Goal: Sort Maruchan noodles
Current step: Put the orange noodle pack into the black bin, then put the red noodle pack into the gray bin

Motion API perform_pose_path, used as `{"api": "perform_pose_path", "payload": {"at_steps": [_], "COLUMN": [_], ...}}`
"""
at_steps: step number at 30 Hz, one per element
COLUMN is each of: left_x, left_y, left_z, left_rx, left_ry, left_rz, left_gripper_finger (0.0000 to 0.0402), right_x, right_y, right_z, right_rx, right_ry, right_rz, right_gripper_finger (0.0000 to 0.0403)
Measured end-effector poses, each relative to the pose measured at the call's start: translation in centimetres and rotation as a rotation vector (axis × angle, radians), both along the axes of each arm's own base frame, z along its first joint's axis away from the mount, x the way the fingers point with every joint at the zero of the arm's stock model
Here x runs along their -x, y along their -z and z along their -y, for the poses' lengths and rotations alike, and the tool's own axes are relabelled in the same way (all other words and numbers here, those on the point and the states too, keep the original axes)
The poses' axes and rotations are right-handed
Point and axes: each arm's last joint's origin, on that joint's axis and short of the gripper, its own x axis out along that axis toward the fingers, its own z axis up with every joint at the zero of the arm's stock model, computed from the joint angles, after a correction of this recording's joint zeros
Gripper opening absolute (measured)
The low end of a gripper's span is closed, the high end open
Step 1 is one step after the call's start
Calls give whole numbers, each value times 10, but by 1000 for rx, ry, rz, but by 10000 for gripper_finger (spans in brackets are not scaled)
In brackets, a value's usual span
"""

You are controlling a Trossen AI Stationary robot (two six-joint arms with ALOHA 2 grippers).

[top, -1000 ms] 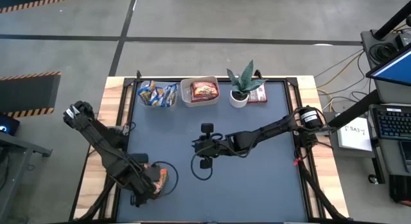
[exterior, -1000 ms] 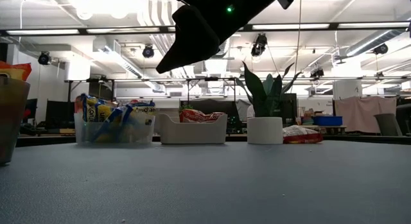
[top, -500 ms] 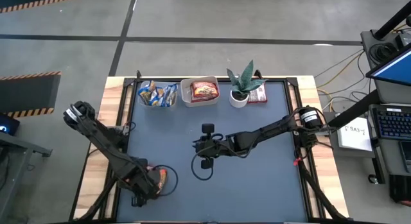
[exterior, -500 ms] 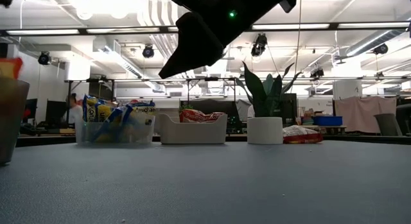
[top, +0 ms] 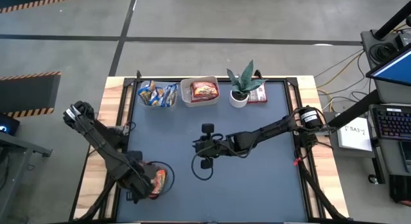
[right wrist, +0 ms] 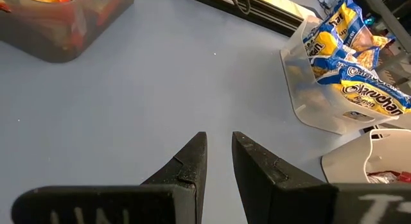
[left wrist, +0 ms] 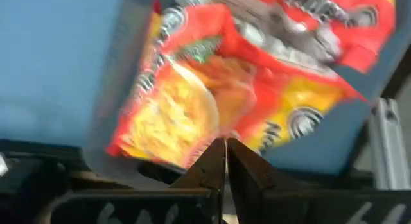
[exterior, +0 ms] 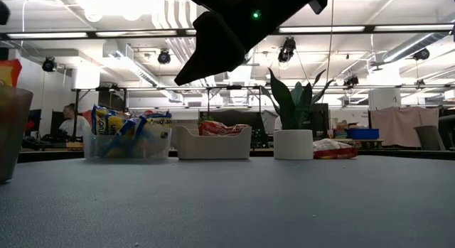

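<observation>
High view showing three tubs: blue-yellow packets [top: 157, 94] filling one tub [top: 142, 101], red packets [top: 204, 90] another [top: 186, 95], orange packets [top: 158, 181] the near-left tub [top: 167, 171]. Left gripper [top: 142, 187] clenched there; right gripper [top: 200, 147] hovering mid-table, empty, fingers slightly parted.

Along the table's [top: 257, 185] far edge, left to right: two tubs [top: 157, 95] [top: 200, 92] holding noodle packets [top: 204, 89], a potted plant [top: 241, 88], a loose packet [top: 258, 94]. A third tub [top: 160, 181] sits near-left.
</observation>
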Motion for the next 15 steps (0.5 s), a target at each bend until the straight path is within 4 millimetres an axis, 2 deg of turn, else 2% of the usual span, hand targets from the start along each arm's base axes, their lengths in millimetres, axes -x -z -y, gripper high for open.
{"api": "perform_pose_path", "payload": {"at_steps": [9, 12, 15], "left_x": [-4, -3, -2], "left_y": [33, 30, 17], "left_z": [0, -2, -5], "left_rx": [5, 0, -9], "left_ry": [72, 71, 70], "left_rz": [107, 110, 153], "left_gripper_finger": [0, 0, 0], "right_x": [2, 3, 6], "right_y": [4, 4, -4], "right_z": [0, 1, 2], "right_rx": [5, 3, 2], "right_ry": [-1, 0, 0], "right_rz": [-14, -15, 0], "right_gripper_finger": [63, 63, 63]}}
